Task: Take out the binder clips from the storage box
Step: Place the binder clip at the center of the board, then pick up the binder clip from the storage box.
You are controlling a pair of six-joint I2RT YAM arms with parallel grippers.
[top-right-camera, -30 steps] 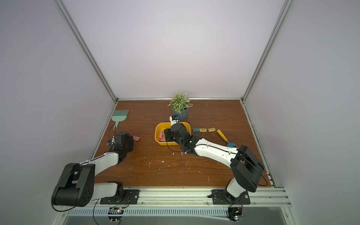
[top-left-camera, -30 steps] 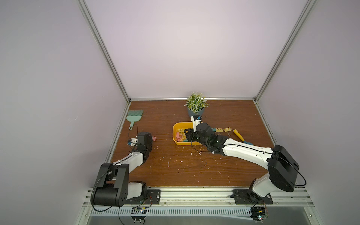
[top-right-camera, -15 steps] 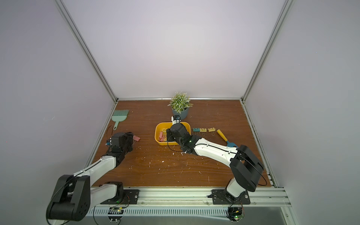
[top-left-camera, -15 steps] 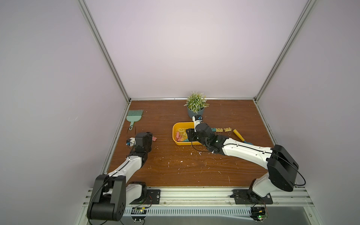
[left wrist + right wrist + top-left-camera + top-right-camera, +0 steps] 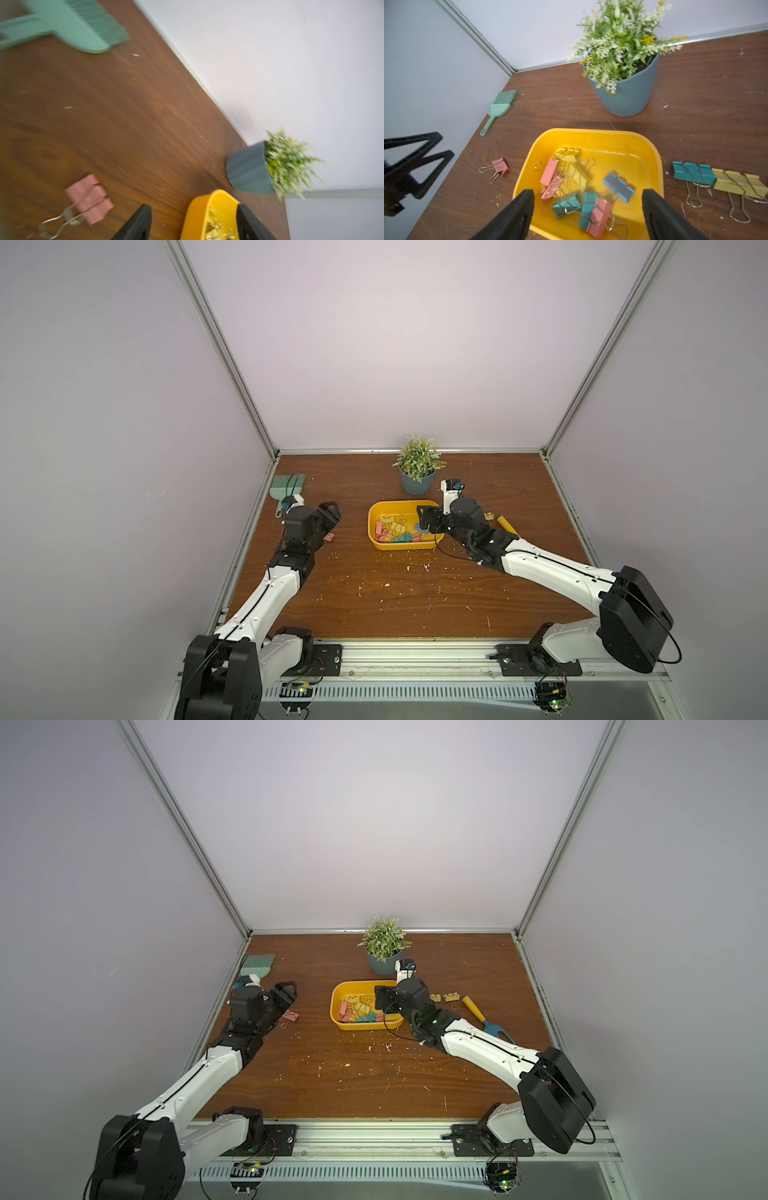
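Note:
The yellow storage box [image 5: 399, 546] [image 5: 365, 1026] sits mid-table with several pastel binder clips [image 5: 395, 531] [image 5: 583, 187] heaped inside. My right gripper [image 5: 428, 522] [image 5: 588, 192] hovers over the box's right end, open wide and empty, with the clips below its jaws. One pink clip [image 5: 329, 536] [image 5: 89, 198] lies on the wood left of the box. My left gripper [image 5: 330, 512] [image 5: 193, 207] is just beside and above that clip, open and holding nothing. A teal clip [image 5: 693, 172] and two yellow clips [image 5: 739, 182] lie right of the box.
A grey-blue plant pot [image 5: 417, 481] stands close behind the box. A green brush [image 5: 286, 489] lies at the back left by the wall. A yellow-handled blue fork tool [image 5: 484, 1017] lies to the right. White flecks are scattered over the wooden table [image 5: 374, 605].
My left gripper opened beside the pink clip, which stays on the table, and the arm stretched out. My right gripper spread its jaws wider over the box.

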